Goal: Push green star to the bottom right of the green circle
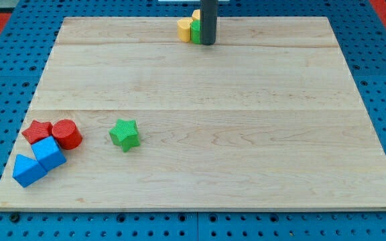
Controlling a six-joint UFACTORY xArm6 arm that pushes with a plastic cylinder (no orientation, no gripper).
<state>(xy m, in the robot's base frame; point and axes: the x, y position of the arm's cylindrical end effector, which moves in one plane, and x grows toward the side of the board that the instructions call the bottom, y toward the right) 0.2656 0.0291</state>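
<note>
Green star-shaped block lay alone, well toward the view's bottom-left of the green circle block. A yellow block touched that circle. My tip, bare rod holding nothing, stood just right of the circle. Judgement: circle behind the star, push long and steady, stopping short of the circle.
</note>
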